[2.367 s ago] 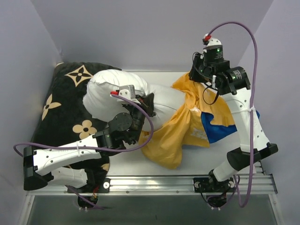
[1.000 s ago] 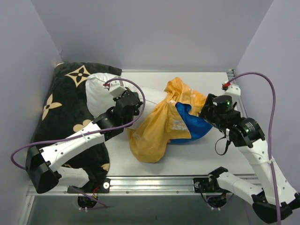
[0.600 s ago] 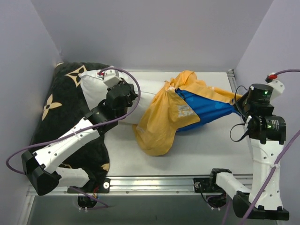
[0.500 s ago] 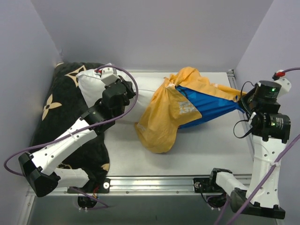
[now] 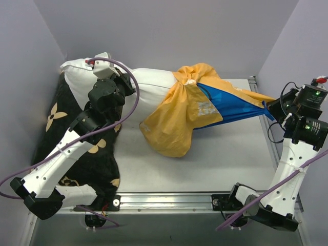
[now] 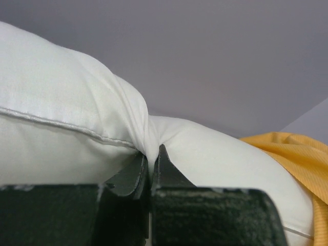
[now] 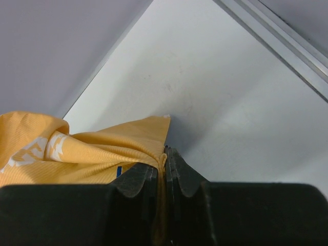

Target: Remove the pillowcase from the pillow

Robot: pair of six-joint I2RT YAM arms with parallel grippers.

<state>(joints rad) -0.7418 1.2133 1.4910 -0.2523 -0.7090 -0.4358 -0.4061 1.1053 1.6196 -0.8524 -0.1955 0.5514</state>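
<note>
The white pillow [image 5: 148, 87] is lifted at the back left, its right end still inside the pillowcase [image 5: 179, 120]. The pillowcase, orange-yellow with a blue side [image 5: 230, 110], is stretched taut to the right. My left gripper [image 5: 123, 88] is shut on a fold of the pillow [image 6: 77, 128]; the pinch shows in the left wrist view [image 6: 149, 154]. My right gripper [image 5: 277, 105] is shut on the pillowcase's corner at the far right, seen in the right wrist view [image 7: 165, 154] with orange fabric [image 7: 102, 148] between the jaws.
A black cushion with tan flower motifs [image 5: 56, 115] lies along the left wall under my left arm. Walls close in at the left, back and right. A metal rail [image 5: 174, 200] runs along the table's near edge.
Both arms have pulled apart: the left gripper lifted the pillow up and left toward the back corner, the right gripper drew the pillowcase corner to the far right, stretching it taut off the pillow.
</note>
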